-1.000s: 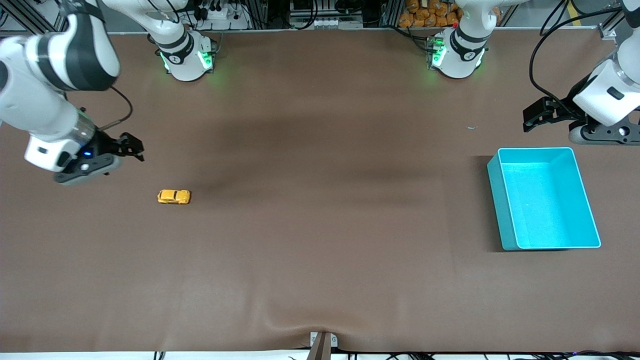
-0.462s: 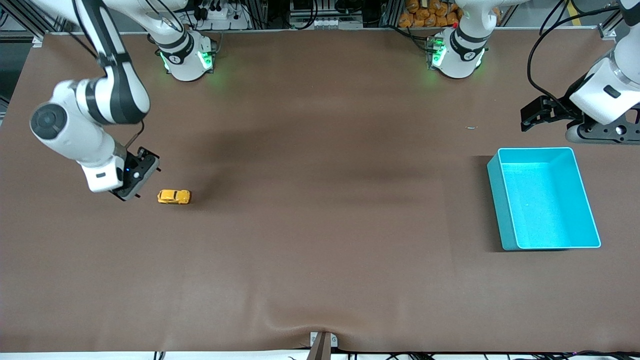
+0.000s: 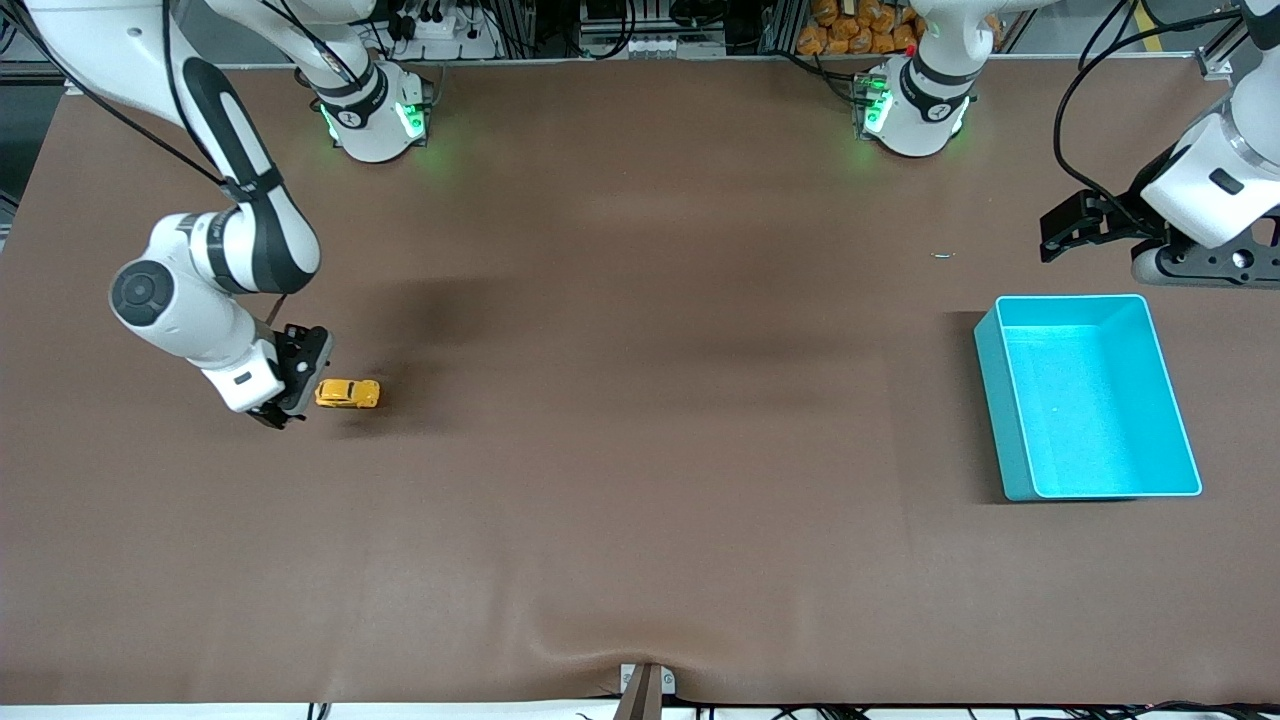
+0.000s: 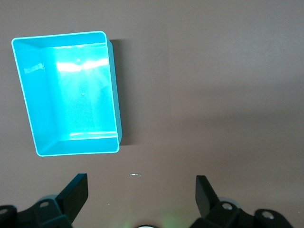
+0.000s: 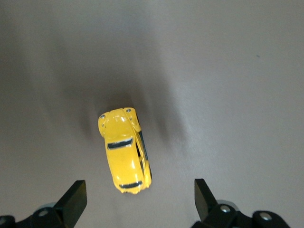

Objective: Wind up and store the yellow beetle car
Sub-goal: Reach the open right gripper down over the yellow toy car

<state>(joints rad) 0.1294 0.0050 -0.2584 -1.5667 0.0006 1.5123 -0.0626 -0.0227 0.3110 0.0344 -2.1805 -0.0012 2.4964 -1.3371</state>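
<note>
Yellow beetle car (image 3: 348,393) sat upright on brown desk (image 3: 640,450) toward right arm's end, on its wheels, untouched. Right claw (image 3: 292,385) hung low just beside car, fingers (image 5: 71,202) spread wide, grasping nothing. Left claw (image 3: 1068,222) waited over bare desk near turquoise bin (image 3: 1010,440), fingers (image 4: 76,192) also released. Bin stood toward left arm's end, well apart from car.

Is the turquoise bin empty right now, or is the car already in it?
Empty. The turquoise bin shows only bare floor; the yellow beetle car sits on the table beside the right gripper.
</note>
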